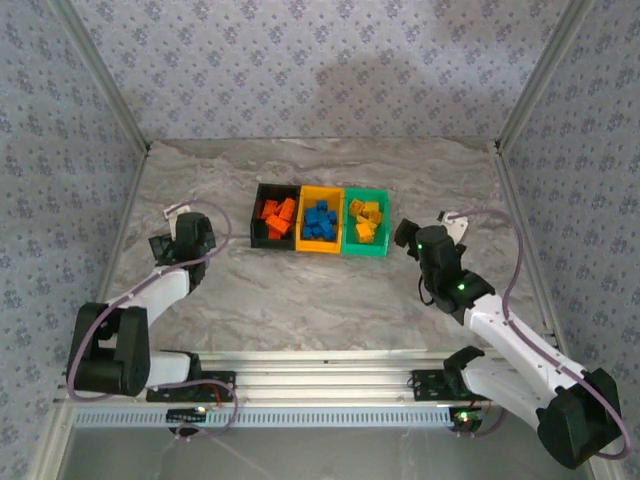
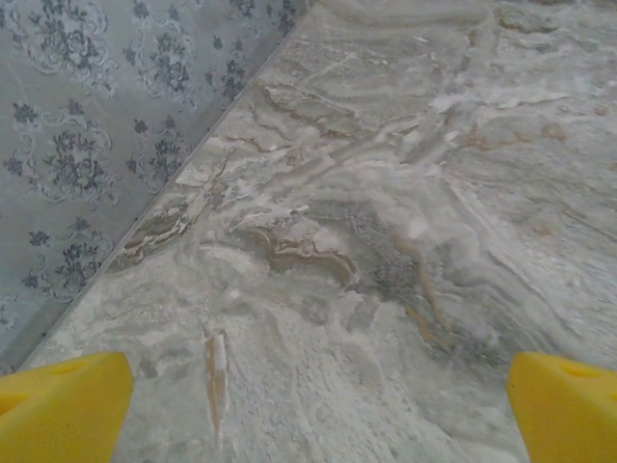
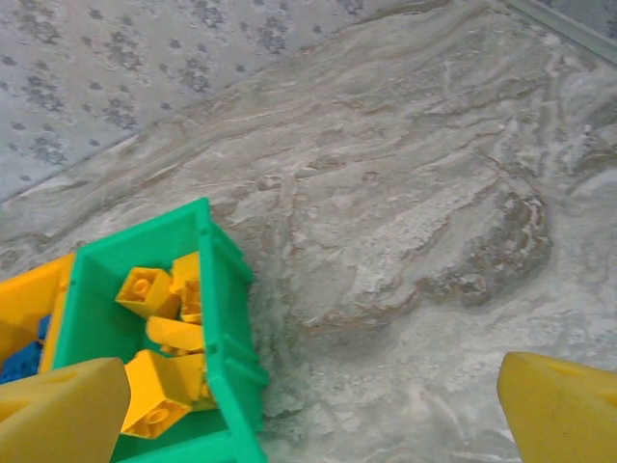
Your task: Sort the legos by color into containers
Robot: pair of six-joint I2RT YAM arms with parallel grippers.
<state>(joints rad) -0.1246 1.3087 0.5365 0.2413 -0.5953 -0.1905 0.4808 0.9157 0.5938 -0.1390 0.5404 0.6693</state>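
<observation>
On worktop (image 1: 300, 290), joined row at middle: black bin (image 1: 257, 225) left, holding red-orange legos (image 1: 278, 217); yellow-orange bin (image 1: 320, 191) centre, holding blue legos (image 1: 320, 222); green bin (image 1: 366, 251) right, holding yellow legos (image 1: 366, 220). Left end effector (image 1: 188, 232) spread wide, empty, well left of bins. Right end effector (image 1: 408, 238) spread wide, empty, just right of green bin.

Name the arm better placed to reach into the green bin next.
Right. The right gripper, open, sits just beside the green bin of yellow bricks; the left gripper is over bare table past the black bin.
</observation>
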